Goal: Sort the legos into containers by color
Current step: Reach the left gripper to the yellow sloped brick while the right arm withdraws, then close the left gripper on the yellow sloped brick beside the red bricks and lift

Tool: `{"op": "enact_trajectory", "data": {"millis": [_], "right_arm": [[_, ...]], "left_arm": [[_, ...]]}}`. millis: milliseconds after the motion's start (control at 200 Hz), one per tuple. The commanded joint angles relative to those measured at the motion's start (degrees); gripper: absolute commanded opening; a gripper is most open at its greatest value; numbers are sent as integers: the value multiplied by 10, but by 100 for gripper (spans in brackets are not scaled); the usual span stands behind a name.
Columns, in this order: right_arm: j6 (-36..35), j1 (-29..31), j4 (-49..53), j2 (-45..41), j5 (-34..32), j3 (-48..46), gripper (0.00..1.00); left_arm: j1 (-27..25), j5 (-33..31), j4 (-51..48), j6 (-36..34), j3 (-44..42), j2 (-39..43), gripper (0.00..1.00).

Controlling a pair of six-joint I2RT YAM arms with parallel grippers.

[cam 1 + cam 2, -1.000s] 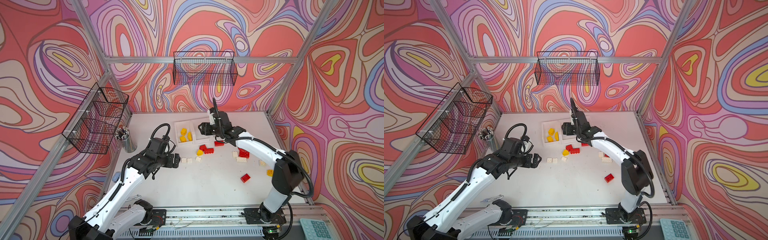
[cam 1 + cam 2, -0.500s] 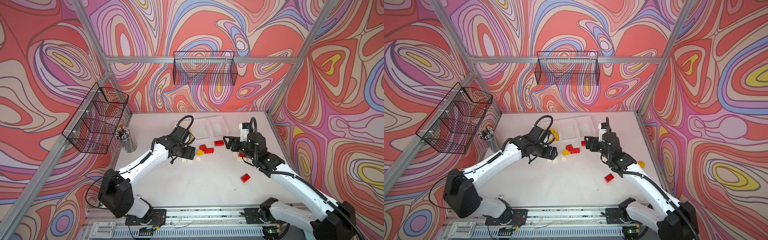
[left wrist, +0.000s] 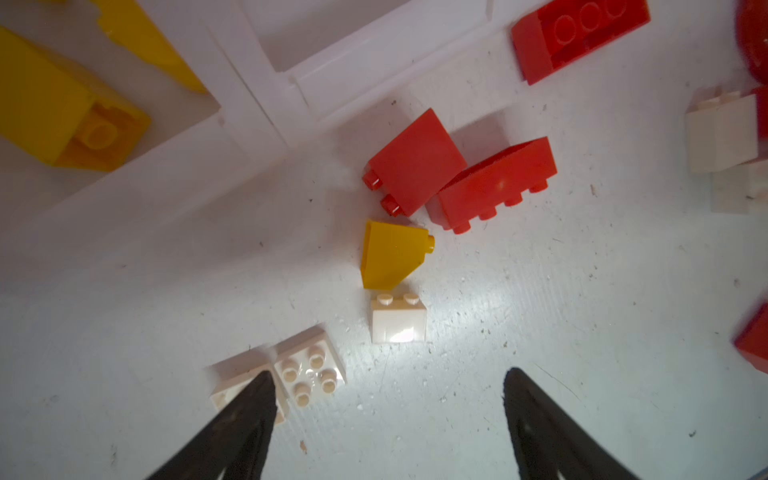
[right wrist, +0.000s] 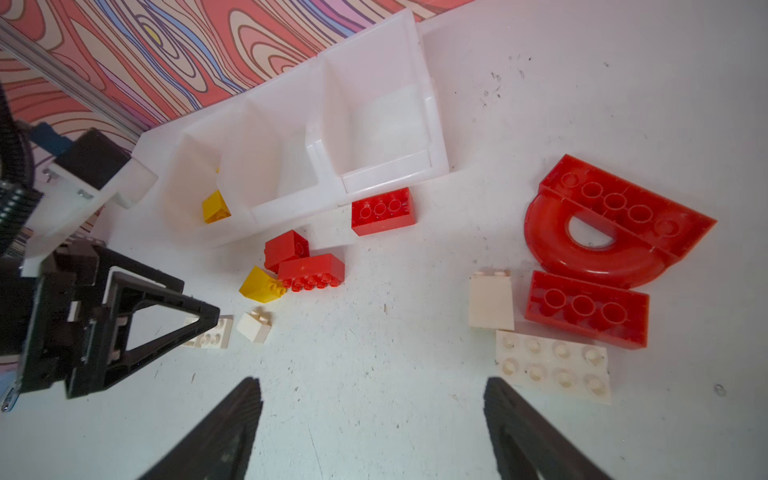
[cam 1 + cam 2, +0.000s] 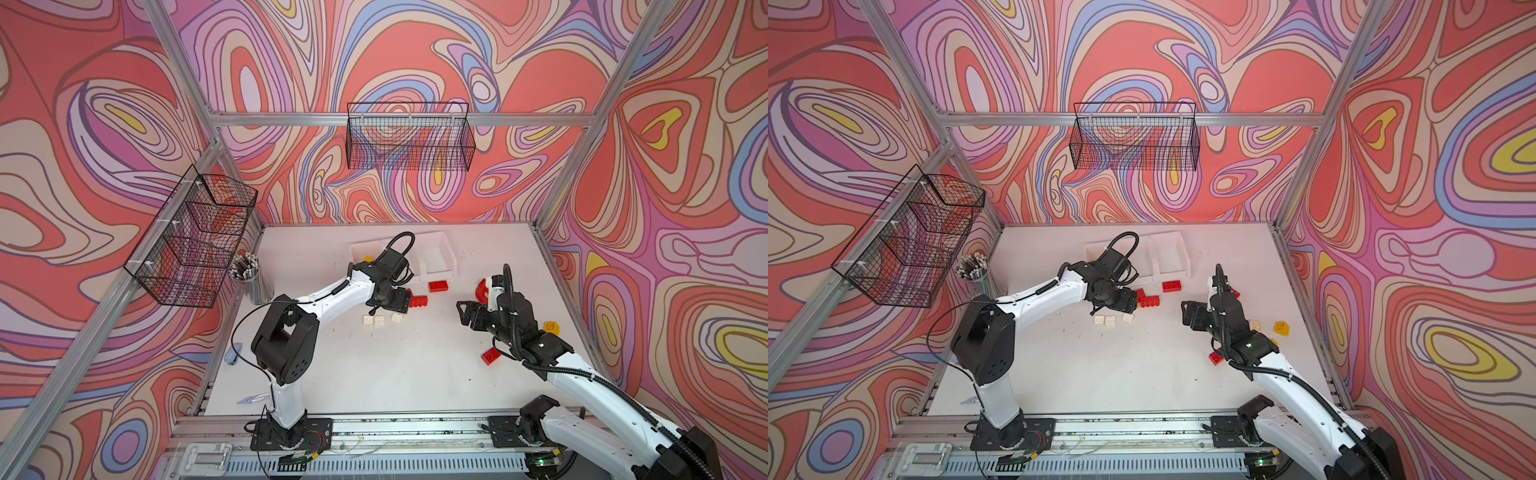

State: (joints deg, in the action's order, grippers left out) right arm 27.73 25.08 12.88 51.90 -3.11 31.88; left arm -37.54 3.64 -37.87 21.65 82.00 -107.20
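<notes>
White table (image 5: 395,374) — left arm (image 5: 332,293) hides middle of containers (image 5: 437,272).

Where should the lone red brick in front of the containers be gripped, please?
Probably from above, across the short ends of the red brick: it lies flat, underside up, with one long side near the front of the containers and both ends clear.

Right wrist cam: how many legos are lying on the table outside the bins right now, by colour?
Red legos: 5, counting the arch
White legos: 5, one partly behind the left arm's jaws
Yellow legos: 1
Total: 11 outside the bins in the right wrist view
</notes>
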Motion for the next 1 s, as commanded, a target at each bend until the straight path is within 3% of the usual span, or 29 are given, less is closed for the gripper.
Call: {"op": "enact_trajectory", "data": {"millis": [0,386,556,996], "right_arm": [[-6,-2,-5,-5,9,-6,88],[-8,-2,-19,8,15,-17,87],[-7,-2,-17,12,7,-17,86],[-2,-2,-16,12,11,-28,86]], "left_arm": [[-4,-26,-12,-4,37,-33,82],[-5,-19,-18,-14,75,-96,75],[-5,-19,-20,-16,83,-116,65],[-5,-33,-20,-16,107,-155,60]]}}
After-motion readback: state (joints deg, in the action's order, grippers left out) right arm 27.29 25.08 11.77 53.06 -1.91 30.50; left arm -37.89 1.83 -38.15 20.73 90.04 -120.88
